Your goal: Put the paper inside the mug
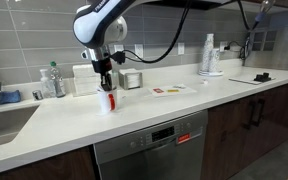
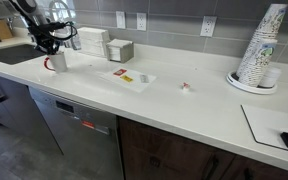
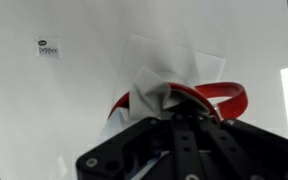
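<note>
The white mug with a red handle (image 1: 108, 102) stands on the white counter near the sink; it also shows in an exterior view (image 2: 56, 63). In the wrist view its red rim and handle (image 3: 227, 96) show just past my fingers. The white paper (image 3: 159, 75) is crumpled and sticks up over the mug's rim. My gripper (image 1: 105, 80) hangs straight above the mug, fingertips at its mouth, shut on the paper (image 1: 106, 93). In the wrist view the gripper (image 3: 179, 115) hides most of the mug's inside.
A square silver napkin holder and napkin boxes (image 2: 94, 42) stand behind the mug. Flat red-and-white cards (image 1: 167, 90) lie mid-counter. Stacked white cups (image 2: 260, 50) stand far along. A sink (image 1: 4, 120) with bottles (image 1: 52, 82) is beside the mug. A small label (image 3: 49, 47) lies on the counter.
</note>
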You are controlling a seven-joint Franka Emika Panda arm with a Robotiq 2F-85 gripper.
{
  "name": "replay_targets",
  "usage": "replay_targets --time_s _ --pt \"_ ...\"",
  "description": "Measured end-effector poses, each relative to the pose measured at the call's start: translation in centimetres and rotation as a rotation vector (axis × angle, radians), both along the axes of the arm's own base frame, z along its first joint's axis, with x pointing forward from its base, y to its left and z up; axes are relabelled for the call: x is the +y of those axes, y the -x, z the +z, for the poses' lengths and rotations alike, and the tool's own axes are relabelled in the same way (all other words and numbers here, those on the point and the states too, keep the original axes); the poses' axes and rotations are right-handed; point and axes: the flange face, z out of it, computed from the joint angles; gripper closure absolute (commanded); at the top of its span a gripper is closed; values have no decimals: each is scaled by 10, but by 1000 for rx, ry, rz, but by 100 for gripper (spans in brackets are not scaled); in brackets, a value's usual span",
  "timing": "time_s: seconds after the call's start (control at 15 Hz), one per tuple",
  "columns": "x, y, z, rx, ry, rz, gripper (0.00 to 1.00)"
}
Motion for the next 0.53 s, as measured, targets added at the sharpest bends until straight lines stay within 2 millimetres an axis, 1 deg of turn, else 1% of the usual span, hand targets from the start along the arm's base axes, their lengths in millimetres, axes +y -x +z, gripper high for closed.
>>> replay_targets --time_s 0.53 --pt "-3 -3 0 -6 -10 -6 100"
